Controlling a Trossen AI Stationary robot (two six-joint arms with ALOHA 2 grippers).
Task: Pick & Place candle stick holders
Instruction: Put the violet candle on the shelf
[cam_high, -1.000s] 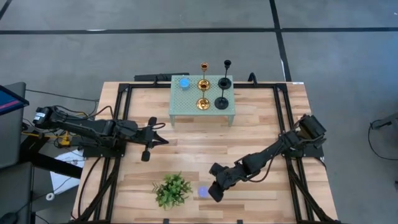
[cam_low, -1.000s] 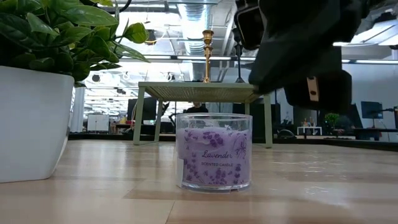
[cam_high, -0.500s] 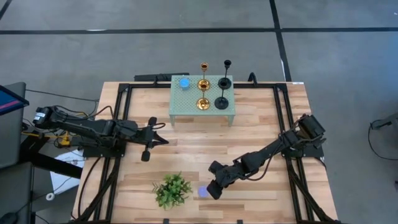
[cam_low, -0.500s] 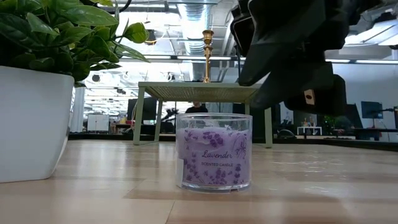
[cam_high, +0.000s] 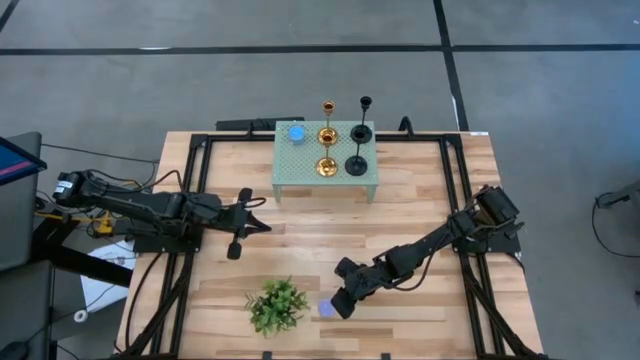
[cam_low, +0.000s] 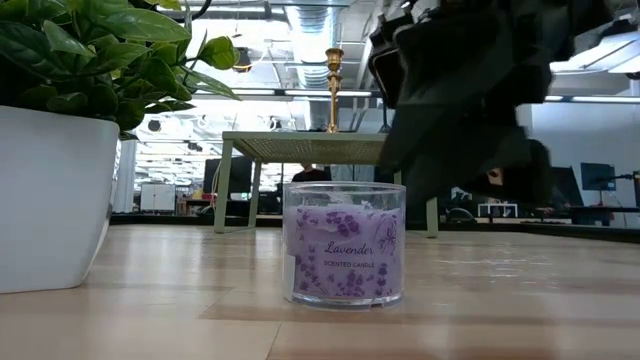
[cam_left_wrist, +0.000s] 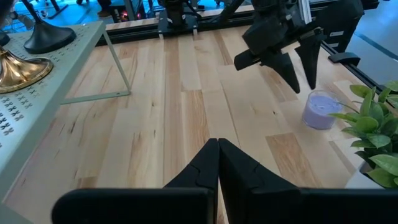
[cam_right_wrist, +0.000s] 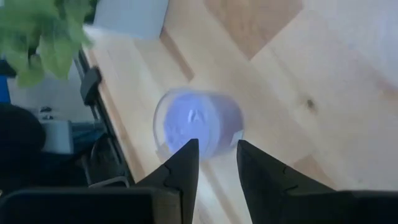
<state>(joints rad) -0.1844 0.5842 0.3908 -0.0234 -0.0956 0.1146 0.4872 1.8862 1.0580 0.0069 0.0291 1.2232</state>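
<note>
Apparently the placing is done: all four candle stick holders stand on the green stand, beside a blue candle. My right gripper, fingers spread, hangs just above the purple candle near the plant. My left gripper waits pressed together, empty, at mid-table.

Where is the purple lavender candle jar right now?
In the high view, the purple lavender candle jar sits near the table's front edge, right of the green leafy plant, under the right claw.
</note>
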